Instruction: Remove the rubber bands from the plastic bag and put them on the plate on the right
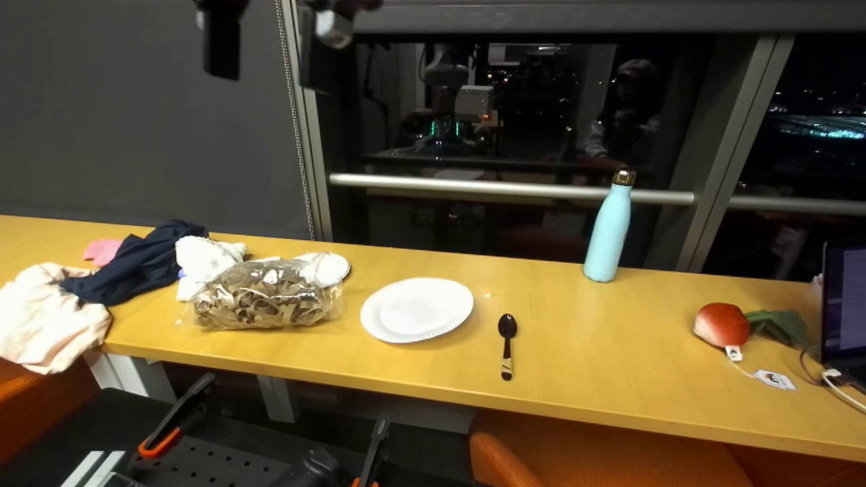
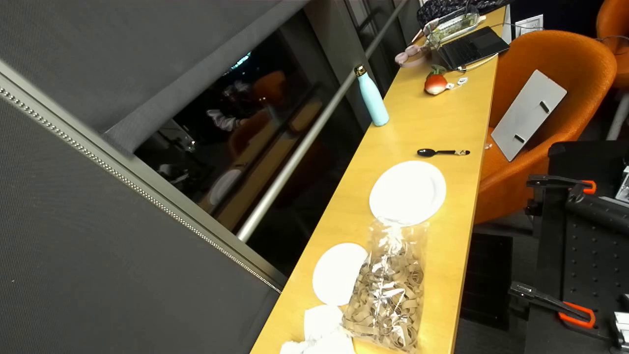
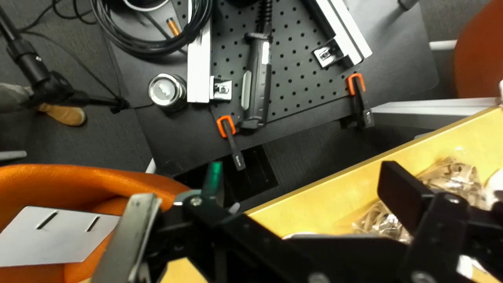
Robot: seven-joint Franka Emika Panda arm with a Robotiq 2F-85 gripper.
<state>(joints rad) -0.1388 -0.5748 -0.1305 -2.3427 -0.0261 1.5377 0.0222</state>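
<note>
The rubber bands (image 1: 237, 297) form a tan-brown mass inside the clear plastic bag (image 2: 400, 238), which lies on the table in both exterior views. Beside the bag sits the plate (image 1: 416, 310), round, white and bare; its face also shows as the large plate (image 2: 408, 194) nearer the spoon. My gripper (image 1: 268, 71) hangs high above the bag's side of the table, touching nothing. In the wrist view, the gripper (image 3: 304, 173) is open, its fingers wide apart with only air between them. Part of the bag (image 3: 452, 177) shows behind one finger there, and the plate is mostly hidden.
A smaller white dish (image 2: 336, 273) and a white cloth (image 1: 206, 260) adjoin the bag. Dark blue cloth (image 1: 145, 260) lies farther along. Past the plate are a black spoon (image 1: 507, 338), a light-blue bottle (image 1: 609, 233), a red plush toy (image 1: 722, 325) and a laptop (image 2: 471, 46).
</note>
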